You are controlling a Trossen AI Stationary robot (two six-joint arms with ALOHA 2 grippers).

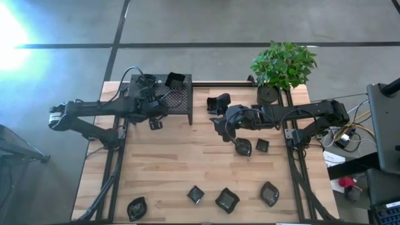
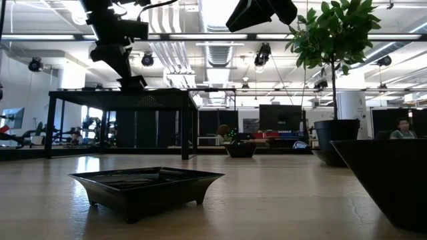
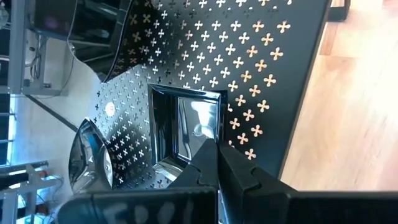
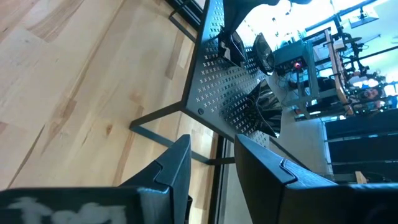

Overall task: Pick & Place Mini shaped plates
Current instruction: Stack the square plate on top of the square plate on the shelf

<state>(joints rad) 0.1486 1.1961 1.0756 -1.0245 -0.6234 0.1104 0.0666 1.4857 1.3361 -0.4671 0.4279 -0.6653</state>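
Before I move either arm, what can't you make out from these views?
- High view: the left hand blends into the black perforated stand; whether it touches a plate there is unclear.
- Left wrist view: the fingers hide the near rim of the square plate.
- Low view: one plate fills the foreground; most others are hidden or cut off.
- Right wrist view: the right hand shows nothing between its fingers.

Left arm extended rightward, left hand [image 3: 217, 163] with fingers pressed together. Right arm extended leftward, right hand [image 4: 211, 163] with fingers parted, nothing between them.
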